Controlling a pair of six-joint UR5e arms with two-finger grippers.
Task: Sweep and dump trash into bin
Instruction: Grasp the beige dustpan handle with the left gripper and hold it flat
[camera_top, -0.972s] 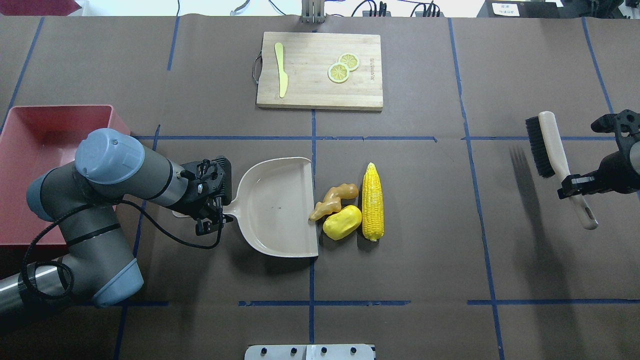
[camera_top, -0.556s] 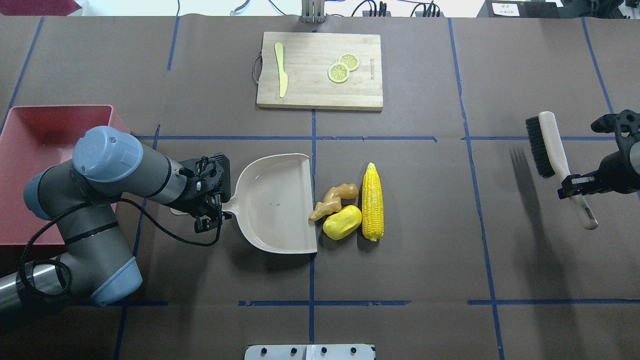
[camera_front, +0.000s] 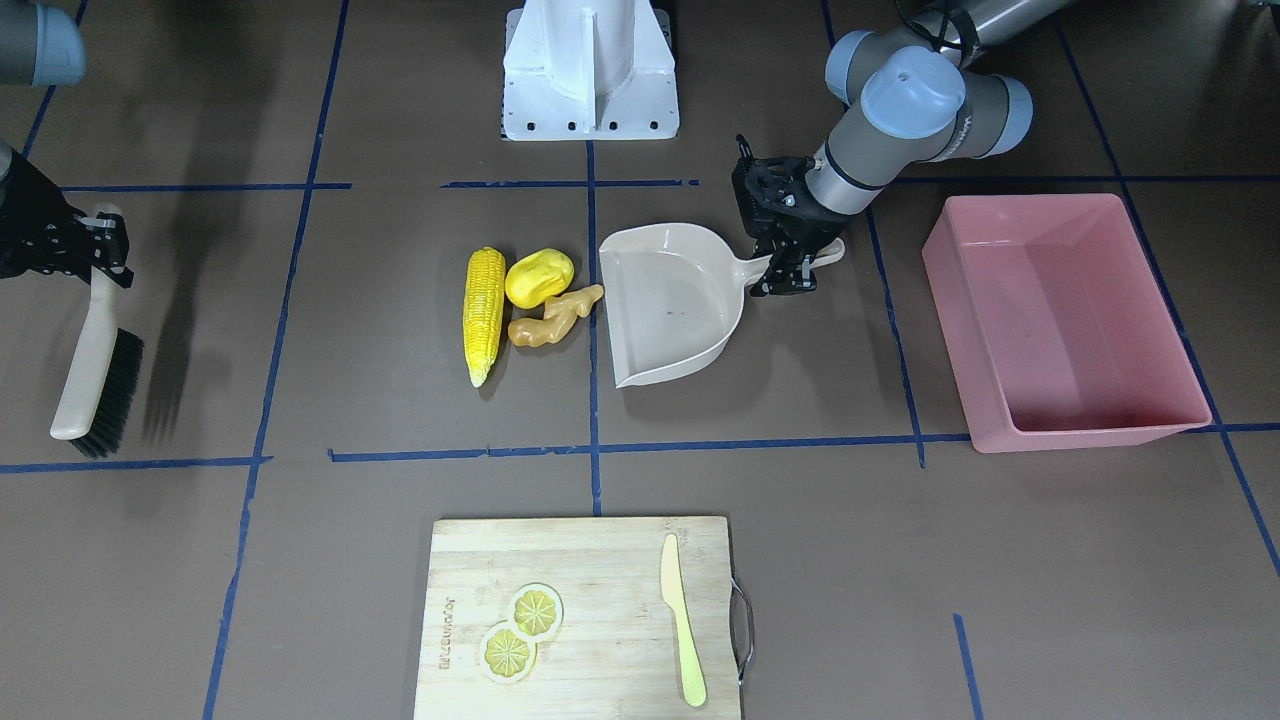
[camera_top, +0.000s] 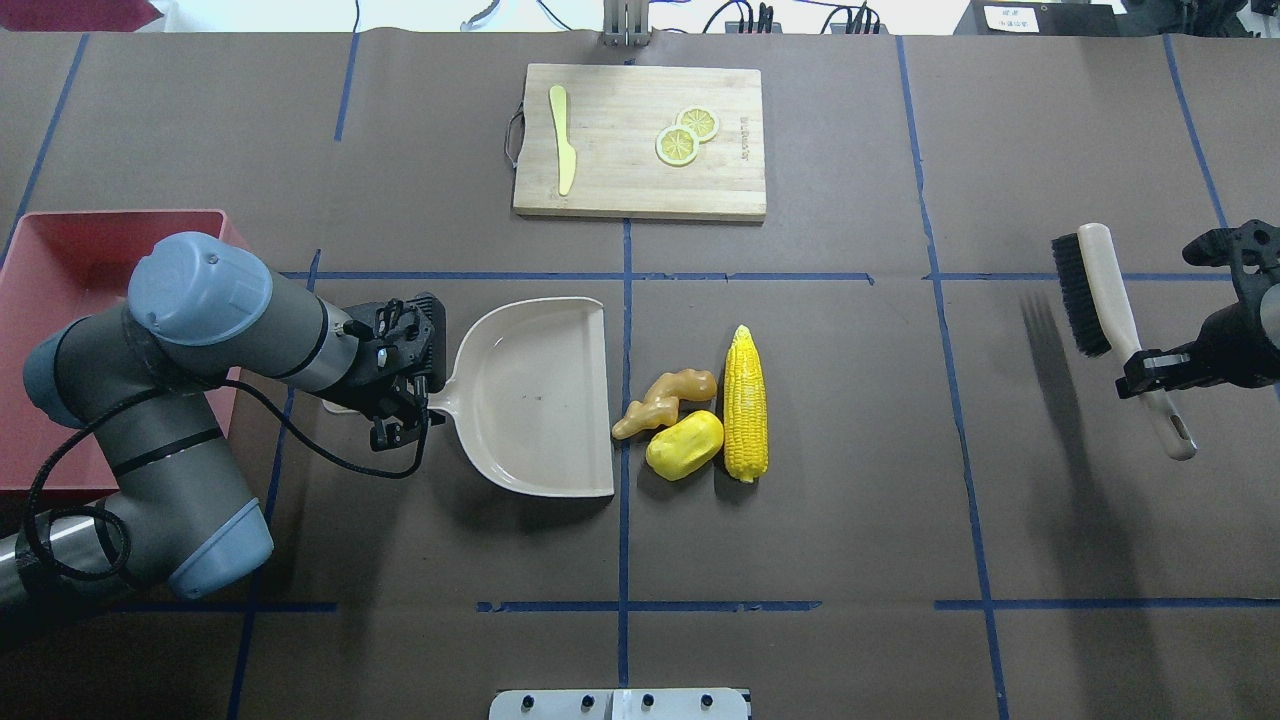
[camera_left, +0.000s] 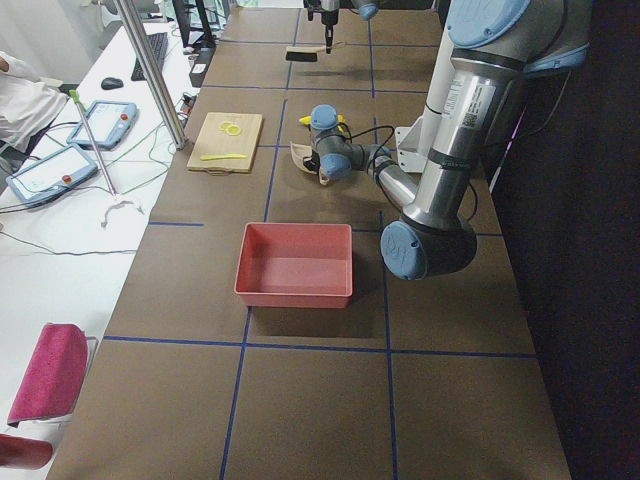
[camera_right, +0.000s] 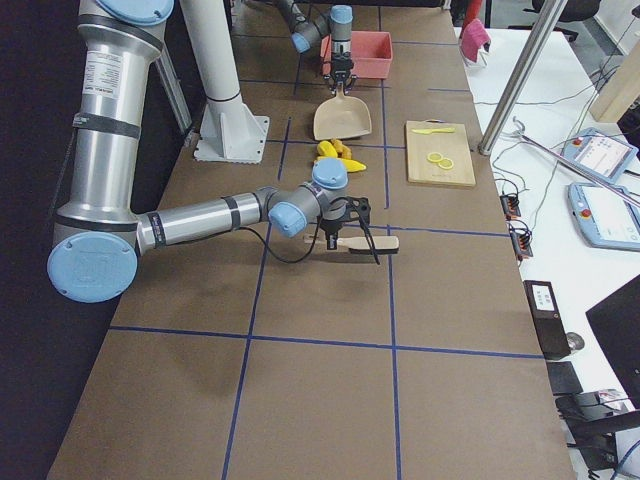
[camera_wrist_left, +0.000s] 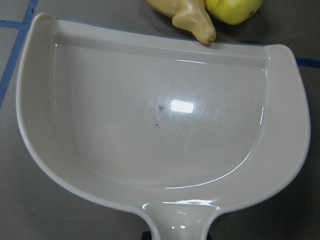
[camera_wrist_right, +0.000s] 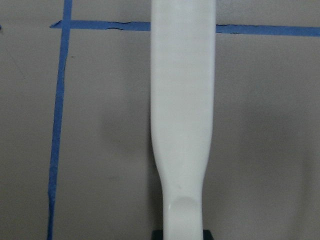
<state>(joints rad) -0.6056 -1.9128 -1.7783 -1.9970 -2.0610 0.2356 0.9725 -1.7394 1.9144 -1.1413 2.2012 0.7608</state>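
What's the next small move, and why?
Probably carry the brush in the right gripper across to the far side of the corn. The dustpan, held by the left gripper, has its open edge at the ginger; nothing is in it yet.

Overhead, front, table (camera_top: 850, 500) ends, close wrists

The brown table (camera_top: 800, 520) bears a cutting board (camera_top: 620, 180), pink bin (camera_front: 1060, 320), corn (camera_top: 745, 405), ginger (camera_top: 665, 397), yellow vegetable (camera_top: 684, 444).

- Corn cob (camera_top: 745, 405): lay flat, tip toward 12 o'clock.
- Lumpy yellow vegetable (camera_top: 684, 445): sat just beside it, at 8 o'clock.
- Ginger root (camera_top: 665, 402): lay at vegetable's 11 o'clock.
- Pink bin (camera_top: 60, 290): stood upright, well apart at 9 o'clock.
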